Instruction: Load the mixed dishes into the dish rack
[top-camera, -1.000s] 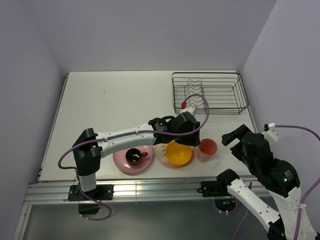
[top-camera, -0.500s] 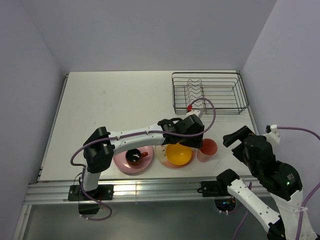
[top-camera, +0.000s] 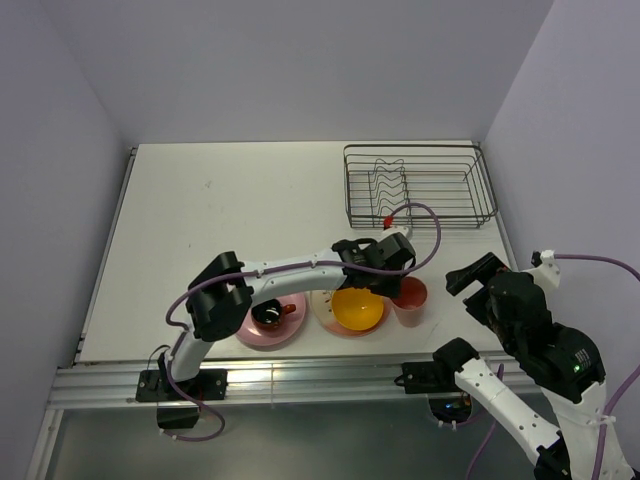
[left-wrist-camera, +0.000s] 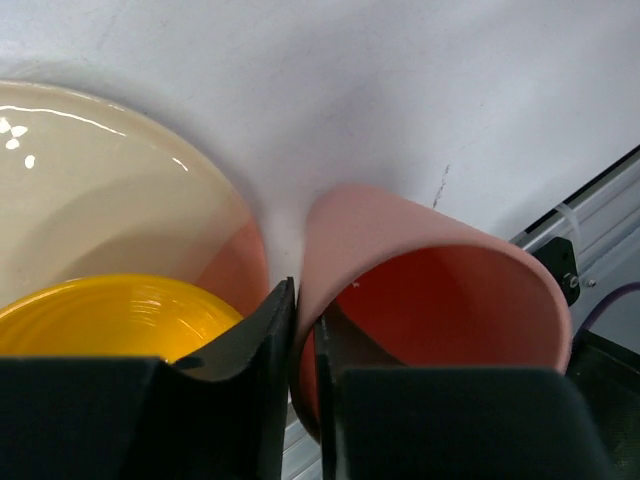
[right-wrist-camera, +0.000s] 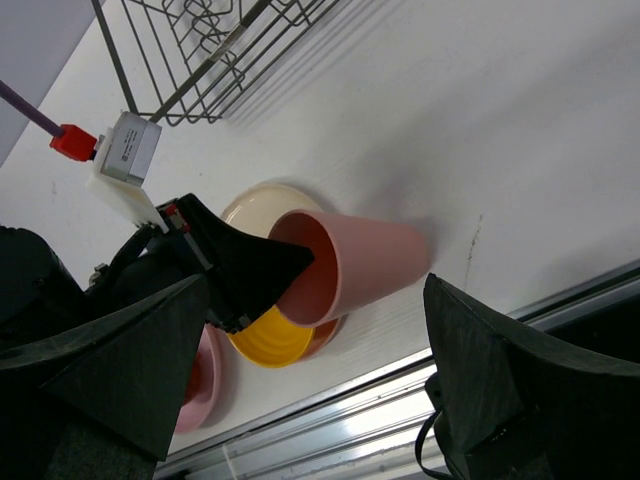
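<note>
Within the last second, lowered the left end effector (left-wrist-camera: 305, 310) from its spot beside the yellow plastic bowl (left-wrist-camera: 110, 315), in front of the left end of the black wire dish rack (top-camera: 412, 148), onto the pink plastic tumbler (left-wrist-camera: 430, 270), in front of the rack's middle. Now pinches the tumbler's wall, one finger inside the mouth and one outside, seemingly tipping it a little. Means a first dish in hand, though apparently not yet lifted off the white surface (top-camera: 230, 200); nothing in the rack so far. Holds the right end effector (top-camera: 468, 273) spread wide and empty, in front of the rack's near right corner. Leaves the bowl on the glossy cream plate (left-wrist-camera: 120, 180), and the small red-orange cup (top-camera: 268, 312) on the round pink plate (top-camera: 245, 325), out past the rack's left end.
</note>
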